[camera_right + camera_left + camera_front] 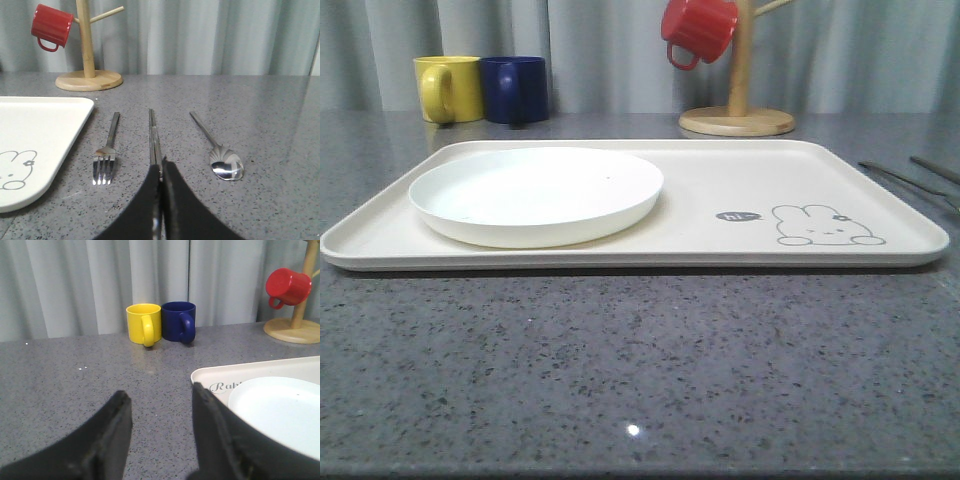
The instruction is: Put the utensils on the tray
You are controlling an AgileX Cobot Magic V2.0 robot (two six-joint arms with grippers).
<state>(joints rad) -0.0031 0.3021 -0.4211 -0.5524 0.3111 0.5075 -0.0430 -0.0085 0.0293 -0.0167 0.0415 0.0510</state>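
Observation:
Right of the cream tray (40, 130), a silver fork (106, 157), a pair of chopsticks (153, 132) and a spoon (225, 165) lie side by side on the grey counter. My right gripper (161, 165) is shut on the near end of the chopsticks, which still rest along the counter. In the front view the tray (720, 180) holds a white plate (535, 190) on its left half, and thin utensil handles (905, 178) show beyond its right edge. My left gripper (160, 397) is open over bare counter beside the tray's corner (210, 377), with nothing between its fingers.
A yellow mug (448, 88) and a blue mug (515, 88) stand behind the tray at the back left. A wooden mug stand (738, 118) with a red mug (698, 30) hanging on it is at the back centre. Grey curtains close off the rear.

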